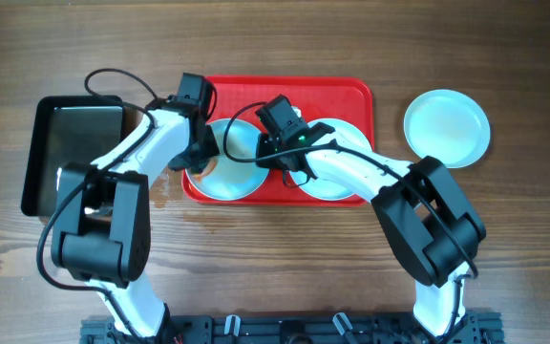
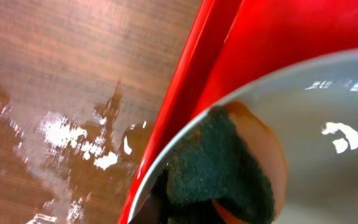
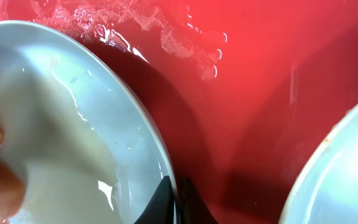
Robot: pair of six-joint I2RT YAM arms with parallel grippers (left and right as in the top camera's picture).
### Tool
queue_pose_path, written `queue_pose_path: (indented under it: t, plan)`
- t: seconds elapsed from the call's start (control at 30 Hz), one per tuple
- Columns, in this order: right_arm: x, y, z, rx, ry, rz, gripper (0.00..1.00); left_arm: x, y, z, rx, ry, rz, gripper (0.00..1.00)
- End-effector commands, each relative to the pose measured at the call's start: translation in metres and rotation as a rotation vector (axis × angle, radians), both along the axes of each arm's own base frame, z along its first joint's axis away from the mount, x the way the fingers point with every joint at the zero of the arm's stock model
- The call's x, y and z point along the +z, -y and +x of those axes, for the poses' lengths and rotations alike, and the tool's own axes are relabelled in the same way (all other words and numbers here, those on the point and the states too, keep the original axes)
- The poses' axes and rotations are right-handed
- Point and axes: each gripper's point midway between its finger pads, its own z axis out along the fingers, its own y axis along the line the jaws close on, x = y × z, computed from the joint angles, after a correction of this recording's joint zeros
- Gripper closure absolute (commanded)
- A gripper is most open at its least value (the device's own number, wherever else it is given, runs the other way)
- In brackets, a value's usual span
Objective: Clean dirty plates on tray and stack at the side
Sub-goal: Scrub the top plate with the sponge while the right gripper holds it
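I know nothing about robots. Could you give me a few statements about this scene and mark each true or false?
1. The red tray holds two plates. True.
2. The third plate sits beside the black pan. False: it lies on the table across the tray from the pan.
3. A dark green sponge rests on a plate. True, by an orange smear.
4. The table beside the tray is dry. False: a wet patch glistens there.
5. The right arm's jaws hang clear of everything. False: they are shut on a plate's rim.
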Motion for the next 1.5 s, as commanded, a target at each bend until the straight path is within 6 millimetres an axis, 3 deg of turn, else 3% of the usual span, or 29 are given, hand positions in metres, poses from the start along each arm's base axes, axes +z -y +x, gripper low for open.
queue_pose_path:
  t: [0.0, 0.3, 0.4, 0.5, 0.77, 0.93, 1.07, 1.2, 1.27, 1.37, 1.47]
  plan:
    - [-0.029, 0.031, -0.005, -0.052, -0.041, -0.114, 0.96, -0.012, -0.019, -0.028, -0.017, -0.088, 0.126, 0.96]
    - [-0.029, 0.031, -0.005, -0.052, -0.041, -0.114, 0.96, 0.037, 0.021, -0.034, -0.134, 0.010, 0.098, 0.96]
    - [-0.029, 0.030, -0.004, -0.056, -0.040, -0.111, 0.96, 0.043, 0.054, -0.032, -0.194, 0.060, 0.010, 0.96]
    - [-0.029, 0.031, -0.005, -0.055, -0.043, -0.113, 0.96, 0.045, 0.084, -0.013, -0.236, 0.153, -0.063, 0.96]
    - [-0.029, 0.031, -0.005, -0.058, -0.043, -0.111, 0.96, 0.023, 0.091, 0.008, -0.124, 0.195, -0.101, 0.96]
    - [-0.029, 0.031, -0.005, -0.058, -0.043, -0.112, 0.96, -0.001, 0.115, 0.006, -0.119, 0.139, -0.228, 0.96]
    - [-0.029, 0.031, -0.005, -0.057, -0.044, -0.113, 0.96, -0.015, 0.101, -0.004, -0.114, 0.083, -0.160, 0.96]
    - [-0.030, 0.031, -0.006, -0.057, -0.046, -0.114, 0.96, -0.013, 0.051, -0.010, -0.070, 0.063, 0.078, 0.96]
    - [-0.030, 0.031, -0.006, -0.057, -0.045, -0.114, 0.96, -0.006, 0.014, -0.013, -0.037, 0.056, 0.236, 0.96]
    - [-0.029, 0.031, -0.005, -0.056, -0.044, -0.114, 0.96, -0.001, -0.014, -0.011, -0.060, 0.037, 0.328, 0.96]
    - [-0.029, 0.031, -0.006, -0.056, -0.045, -0.114, 0.96, 0.000, -0.029, -0.006, -0.044, 0.037, 0.332, 0.96]
